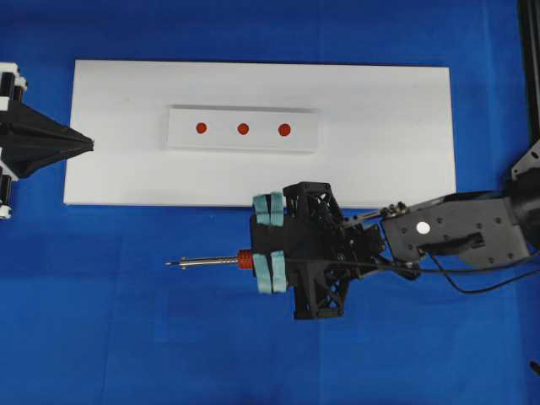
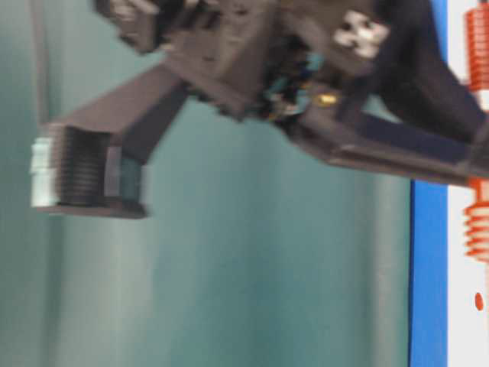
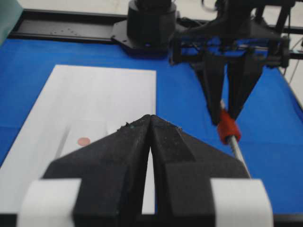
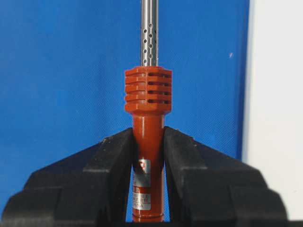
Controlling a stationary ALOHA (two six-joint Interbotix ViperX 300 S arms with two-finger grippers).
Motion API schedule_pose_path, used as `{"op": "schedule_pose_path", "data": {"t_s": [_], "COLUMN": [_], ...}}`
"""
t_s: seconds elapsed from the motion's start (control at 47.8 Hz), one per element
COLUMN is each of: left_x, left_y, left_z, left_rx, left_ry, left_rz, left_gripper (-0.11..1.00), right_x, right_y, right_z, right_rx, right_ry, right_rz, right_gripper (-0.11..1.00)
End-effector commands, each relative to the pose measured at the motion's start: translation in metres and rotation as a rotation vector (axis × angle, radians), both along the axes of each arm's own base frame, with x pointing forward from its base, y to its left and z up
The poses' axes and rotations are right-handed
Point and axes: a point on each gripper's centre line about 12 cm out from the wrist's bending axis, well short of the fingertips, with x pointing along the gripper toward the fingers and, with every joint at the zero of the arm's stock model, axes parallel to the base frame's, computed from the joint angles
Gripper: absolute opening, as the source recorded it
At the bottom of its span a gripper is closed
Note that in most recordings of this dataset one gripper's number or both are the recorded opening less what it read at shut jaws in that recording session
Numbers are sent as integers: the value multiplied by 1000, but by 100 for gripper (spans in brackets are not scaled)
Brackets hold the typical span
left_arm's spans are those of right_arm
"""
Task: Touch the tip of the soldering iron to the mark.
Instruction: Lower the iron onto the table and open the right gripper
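Note:
The soldering iron (image 1: 243,261) has an orange-red ribbed handle (image 4: 147,92) and a silver shaft (image 4: 149,33). My right gripper (image 1: 255,261) is shut on the handle, with a black finger on each side (image 4: 148,137). The shaft points left over the blue cloth, and its tip (image 1: 170,264) is in front of the white board, well apart from the marks. Three red marks (image 1: 243,129) sit in a row on a small white strip (image 1: 181,139). One mark (image 3: 84,141) shows in the left wrist view. My left gripper (image 1: 84,145) hangs shut and empty at the board's left edge (image 3: 150,118).
The white board (image 1: 388,101) lies on a blue cloth (image 1: 101,321). The iron's black cord (image 1: 472,287) trails right under the right arm (image 1: 456,228). A black rail (image 1: 530,67) runs along the right edge. The table-level view is blurred, with dark arm parts (image 2: 267,69) in its upper part.

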Motion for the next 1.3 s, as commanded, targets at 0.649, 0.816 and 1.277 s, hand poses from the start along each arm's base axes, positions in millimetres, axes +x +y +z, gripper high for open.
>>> {"op": "schedule_pose_path", "data": {"t_s": [0.649,0.816,1.277], "left_x": [1,1,1], "left_y": [0,0,0], "left_z": [5,5,5], "left_rx": [4,7,7], "left_ry": [-17,-18,-18], "left_rz": [0,-1,-1], "left_gripper": [0,0,0], "right_x": [13,15,16], "right_y": [-6,-3,3], "right_z": [-67,-74,-81], "right_rx": [37,44,48], "right_ry": [-47,-55,-46], "right_rz": [37,46,57], "right_gripper": [6,6,7]}}
